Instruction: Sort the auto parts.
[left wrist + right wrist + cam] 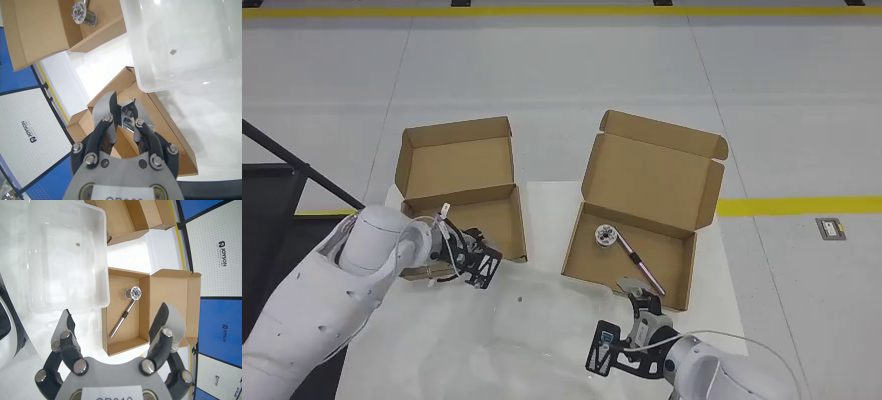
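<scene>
Left of the clear plastic bin [542,325] on the white tabletop [545,205] stands an open cardboard box [454,165], its lid flap raised on the side away from the bin. The left gripper [124,109] hangs above that box's edge nearest the bin, with its jaws pinching a small bright metal bracket [127,116] with holes in its face. The bracket is clear of the box floor.

The bin sits between the two boxes and nearer the robot than either. It holds one small dark speck [173,51] on its floor.

Right of the bin is a second open cardboard box [654,185]. Its near corner just touches or slips under the bin's rim; I cannot tell which. Inside lies a steel rod [121,321] with a black band, one end meeting a round flanged fitting [135,292].

The right gripper [116,313] hovers right of the bin, above this box's near edge. Its jaws are spread wide and hold nothing.
</scene>
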{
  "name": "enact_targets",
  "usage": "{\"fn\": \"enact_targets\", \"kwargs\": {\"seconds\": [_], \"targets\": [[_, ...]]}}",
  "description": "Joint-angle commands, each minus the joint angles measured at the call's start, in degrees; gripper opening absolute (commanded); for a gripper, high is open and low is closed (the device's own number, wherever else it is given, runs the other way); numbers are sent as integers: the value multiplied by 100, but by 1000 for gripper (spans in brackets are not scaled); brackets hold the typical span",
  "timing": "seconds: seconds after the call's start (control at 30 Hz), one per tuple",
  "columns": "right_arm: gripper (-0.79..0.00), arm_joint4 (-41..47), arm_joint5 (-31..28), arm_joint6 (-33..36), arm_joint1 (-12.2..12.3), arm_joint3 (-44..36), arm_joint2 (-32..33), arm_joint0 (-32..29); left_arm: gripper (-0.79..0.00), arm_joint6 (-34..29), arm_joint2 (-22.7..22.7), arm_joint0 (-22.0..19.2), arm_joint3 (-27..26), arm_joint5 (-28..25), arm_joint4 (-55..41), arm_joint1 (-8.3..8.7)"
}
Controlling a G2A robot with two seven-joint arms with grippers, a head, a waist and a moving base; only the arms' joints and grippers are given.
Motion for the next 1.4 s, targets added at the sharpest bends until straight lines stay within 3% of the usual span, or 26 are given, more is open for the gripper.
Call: {"fn": "enact_targets", "kwargs": {"seconds": [0.0,0.17,0.33,0.53,0.9,1.03,1.07,1.37], "targets": [[0,0,0,0,0,0,0,0,-785,0,1,0,0,-1,1,0],[0,0,0,0,0,0,0,0,-785,-58,-14,44,57,49,-56,-2],[0,0,0,0,0,0,0,0,-785,-526,10,-9,719,3,-717,-170],[0,0,0,0,0,0,0,0,-785,-956,529,-364,1619,-61,-1104,-575],[0,0,0,0,0,0,0,0,-785,-1762,1219,-915,3233,322,-1390,-1364],[0,0,0,0,0,0,0,0,-551,-1827,1331,-1035,3623,390,-1463,-1568],[0,0,0,0,0,0,0,0,-462,-1831,1350,-1062,3709,406,-1474,-1611],[0,0,0,0,0,0,0,0,-413,-1666,1411,-1277,4210,605,-1362,-1816]]}}
